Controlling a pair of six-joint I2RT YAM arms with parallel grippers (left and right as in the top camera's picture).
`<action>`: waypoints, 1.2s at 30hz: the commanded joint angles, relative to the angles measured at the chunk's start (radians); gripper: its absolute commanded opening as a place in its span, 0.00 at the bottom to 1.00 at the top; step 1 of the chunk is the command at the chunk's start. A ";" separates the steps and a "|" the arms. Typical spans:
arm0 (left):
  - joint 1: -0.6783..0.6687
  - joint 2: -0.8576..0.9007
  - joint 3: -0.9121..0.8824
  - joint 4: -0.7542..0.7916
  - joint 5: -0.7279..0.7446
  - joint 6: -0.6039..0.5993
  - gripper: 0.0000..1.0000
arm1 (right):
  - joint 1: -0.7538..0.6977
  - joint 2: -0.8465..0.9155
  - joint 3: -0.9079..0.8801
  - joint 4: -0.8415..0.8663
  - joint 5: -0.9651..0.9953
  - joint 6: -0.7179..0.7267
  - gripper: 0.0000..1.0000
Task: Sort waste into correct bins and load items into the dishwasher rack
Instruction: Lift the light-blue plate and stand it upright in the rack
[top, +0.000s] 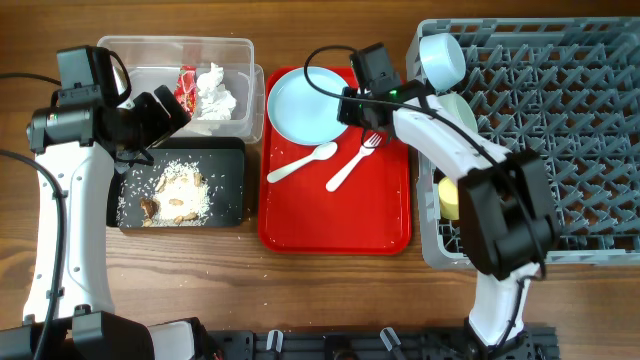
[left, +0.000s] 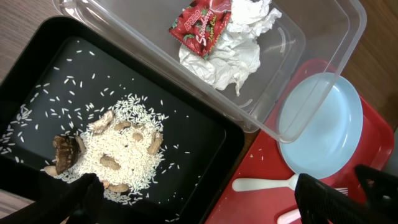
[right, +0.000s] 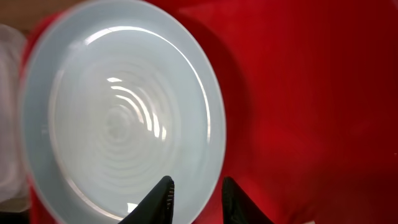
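The left claw (left: 199, 190) stands wide open and empty over the black tray (top: 228, 165). That tray holds the food scraps (top: 178, 195), a heap of rice grains with brown lumps in it. On the far side of it, just beside it on the tabletop (top: 320, 290), sits the clear tub (top: 175, 42). The red snack wrapper (top: 186, 85) and the crumpled white tissue (top: 216, 92) lie inside the tub, touching each other.

The right claw (right: 196, 194) is low over the light-blue plate (top: 300, 105), which lies in the far left corner of the red serving tray (top: 335, 225). Its fingers are narrowly parted, one over the plate's inside and the other just beyond the rim. Whether they pinch the rim I cannot tell.

The white spoon (top: 303, 162) and white fork (top: 352, 165) lie side by side on the same tray, near the plate.

The dishwasher rack (top: 560, 120) stands to the right. A light-blue bowl (top: 442, 58) is at its far left corner. A pale mint bowl (top: 462, 108) is next along that side, partly hidden by the right arm. The yellow cup (top: 449, 198) is nearer along the left side.
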 joint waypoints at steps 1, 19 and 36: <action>0.005 -0.004 0.014 0.003 0.012 0.005 1.00 | 0.000 0.093 -0.003 0.008 -0.013 -0.010 0.29; 0.005 -0.004 0.014 0.003 0.012 0.005 1.00 | -0.045 0.010 -0.002 -0.106 -0.006 -0.085 0.04; 0.005 -0.004 0.014 0.003 0.012 0.005 1.00 | -0.223 -0.620 0.004 -0.114 0.969 -0.350 0.04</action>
